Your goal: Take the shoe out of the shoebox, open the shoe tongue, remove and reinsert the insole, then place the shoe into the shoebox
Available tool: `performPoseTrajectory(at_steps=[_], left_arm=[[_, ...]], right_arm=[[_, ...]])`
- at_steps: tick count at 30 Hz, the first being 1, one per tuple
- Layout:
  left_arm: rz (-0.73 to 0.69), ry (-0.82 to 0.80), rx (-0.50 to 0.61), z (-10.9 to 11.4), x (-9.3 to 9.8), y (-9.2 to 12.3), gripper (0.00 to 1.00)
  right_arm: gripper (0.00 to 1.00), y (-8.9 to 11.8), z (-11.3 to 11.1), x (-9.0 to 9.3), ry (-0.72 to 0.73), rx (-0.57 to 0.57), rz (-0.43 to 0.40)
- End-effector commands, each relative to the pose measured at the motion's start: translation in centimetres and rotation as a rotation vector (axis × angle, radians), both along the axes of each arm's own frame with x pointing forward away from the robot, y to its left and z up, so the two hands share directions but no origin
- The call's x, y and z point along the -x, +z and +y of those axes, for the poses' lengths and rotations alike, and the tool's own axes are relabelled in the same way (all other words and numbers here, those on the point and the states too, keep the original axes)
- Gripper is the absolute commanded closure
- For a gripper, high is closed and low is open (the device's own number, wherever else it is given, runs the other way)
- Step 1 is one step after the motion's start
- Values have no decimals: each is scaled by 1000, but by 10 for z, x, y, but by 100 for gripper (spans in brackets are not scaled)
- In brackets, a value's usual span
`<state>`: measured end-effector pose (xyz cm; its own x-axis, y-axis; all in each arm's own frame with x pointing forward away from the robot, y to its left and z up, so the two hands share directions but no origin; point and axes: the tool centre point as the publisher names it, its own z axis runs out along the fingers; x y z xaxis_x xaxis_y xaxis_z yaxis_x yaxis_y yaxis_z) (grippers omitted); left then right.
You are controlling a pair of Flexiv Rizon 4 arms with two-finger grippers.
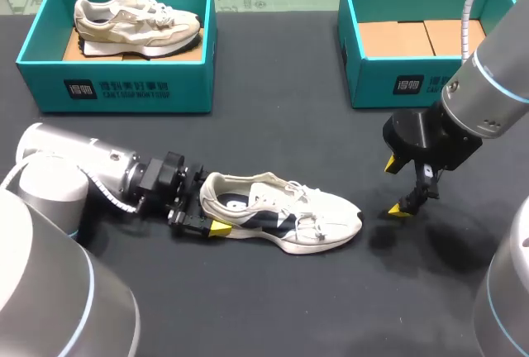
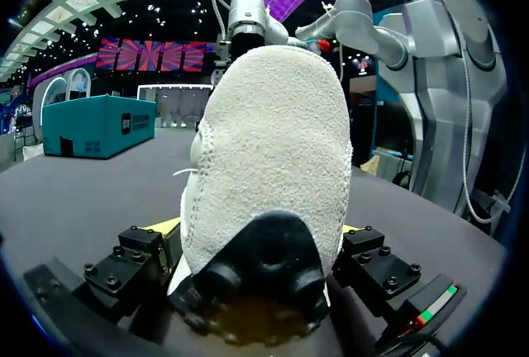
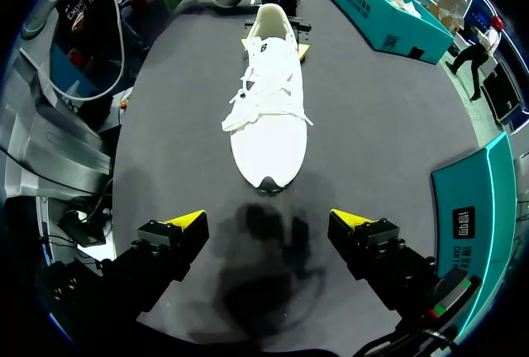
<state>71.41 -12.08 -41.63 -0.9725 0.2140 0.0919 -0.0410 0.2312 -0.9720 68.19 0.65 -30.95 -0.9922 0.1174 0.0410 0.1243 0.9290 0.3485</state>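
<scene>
A white sneaker (image 1: pixel 281 212) with dark side panels lies on its sole on the black table, toe pointing right. My left gripper (image 1: pixel 207 204) is at its heel, open, with one finger on each side of the heel (image 2: pixel 273 142). My right gripper (image 1: pixel 397 188) hangs open well above the table, a little right of the toe (image 3: pixel 269 179), with nothing between its fingers. The empty teal shoebox (image 1: pixel 413 84) stands at the back right, behind my right gripper.
A second teal shoebox (image 1: pixel 116 88) at the back left holds a beige sneaker (image 1: pixel 136 18). Bare black table lies in front of the white shoe and between the two boxes.
</scene>
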Motion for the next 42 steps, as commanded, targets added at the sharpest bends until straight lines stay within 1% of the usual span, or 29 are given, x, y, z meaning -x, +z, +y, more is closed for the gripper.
performPoseTrajectory(at_steps=[1, 7, 8, 9, 10, 11, 18, 22, 29, 42], left_arm=[[0, -12, 5, -5, -1, -2, 0], [-4, -21, 6, -8, 1, -1, 0], [-5, -21, 6, -9, 1, -1, 2], [-6, -21, 6, -9, 1, -1, 52], [-8, -20, 6, -10, 1, -2, 91], [-9, -19, 6, -10, 2, -2, 100], [-18, 2, 14, -6, 5, -1, 100], [-28, 61, 25, -2, 9, 1, 100], [0, 136, 20, 1, 14, -2, 100], [4, 130, 12, 3, 12, -1, 100]], right_arm=[[0, -1, 0, 1, -1, 1, -2], [0, -1, 0, 1, -1, 1, -2], [0, -1, 0, 1, -1, 1, -2], [0, -1, 0, 1, -1, 1, -2], [0, -1, 0, 1, -1, 1, -2], [0, -1, 0, 1, -1, 1, -2], [0, -1, 0, 1, -1, 1, -2], [0, -1, 0, 1, -1, 1, -2], [0, -1, 0, 1, -1, 1, -2], [0, -1, 0, 1, -1, 1, -2]])
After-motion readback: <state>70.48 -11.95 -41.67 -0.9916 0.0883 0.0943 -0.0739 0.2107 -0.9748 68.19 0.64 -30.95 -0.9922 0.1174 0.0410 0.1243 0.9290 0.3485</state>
